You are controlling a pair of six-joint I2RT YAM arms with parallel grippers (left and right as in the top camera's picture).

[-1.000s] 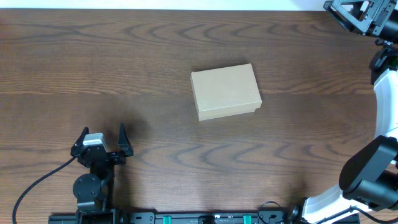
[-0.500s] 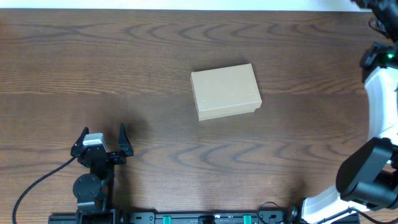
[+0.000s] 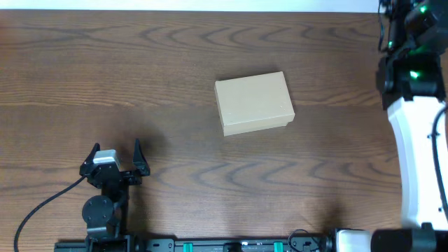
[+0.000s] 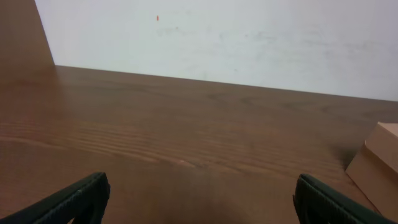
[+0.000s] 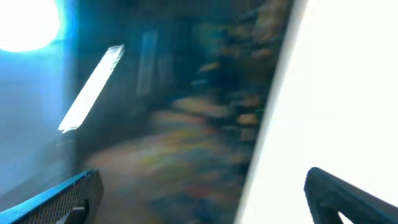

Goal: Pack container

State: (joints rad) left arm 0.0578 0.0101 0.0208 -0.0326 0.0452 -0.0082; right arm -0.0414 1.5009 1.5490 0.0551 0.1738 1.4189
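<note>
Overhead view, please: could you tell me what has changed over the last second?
The right arm swung upward and inward, carrying the right claw out of the overhead picture; it remains open and empty. The container and the open left claw have not moved.

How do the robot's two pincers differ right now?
The left pincer sits low over the table, with the cardboard box in its sight; the right pincer is outside the overhead view, its camera showing no table. The left's view is sharp; the right's is blurred. Both are open and empty.
</note>
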